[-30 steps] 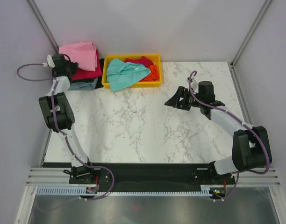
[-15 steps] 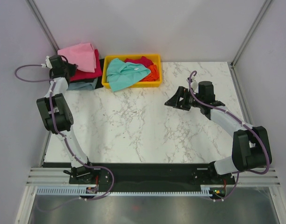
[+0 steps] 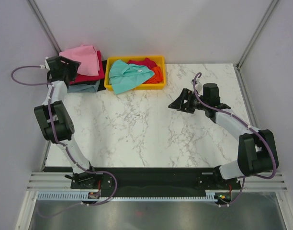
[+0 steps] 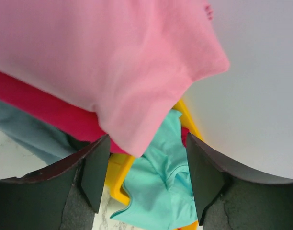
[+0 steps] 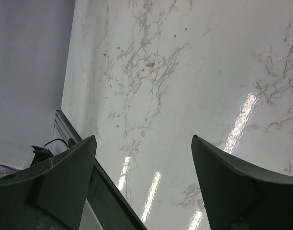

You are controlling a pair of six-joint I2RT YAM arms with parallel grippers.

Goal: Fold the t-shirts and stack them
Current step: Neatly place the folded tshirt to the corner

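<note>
At about ten o'clock on the marble table (image 3: 137, 124), the left gripper (image 3: 68, 67) hangs at the nine o'clock edge of a pile of folded tees. Its jaws stand wide apart with nothing pinched between them. In the left wrist view the loose corner of the light pink t-shirt (image 3: 86, 57) shows in the gap beyond them; whether it brushes a jaw cannot be told. That pink tee is folded and lies on top of the pile, resting on a crimson t-shirt (image 3: 91, 75). The crimson one in turn rests on black cloth, with a grey-blue t-shirt (image 3: 85, 86) low in the pile, whose six o'clock edge shows against the marble. Just beside the pile, at its three o'clock and near twelve o'clock on the table, sits the yellow tray (image 3: 137, 87), close to the back edge. A crumpled teal t-shirt (image 3: 129, 74) fills the tray's nine o'clock half and spills over the near rim. Behind it, at the tray's twelve o'clock, lies a red t-shirt (image 3: 145, 62), and an orange t-shirt (image 3: 158, 74) is bunched at the three o'clock end. Well apart from all the cloth, toward two o'clock from the table's middle, the right gripper (image 3: 179, 103) hovers over bare marble. Its jaws are spread wide, holding nothing, and point roughly toward nine o'clock.
</note>
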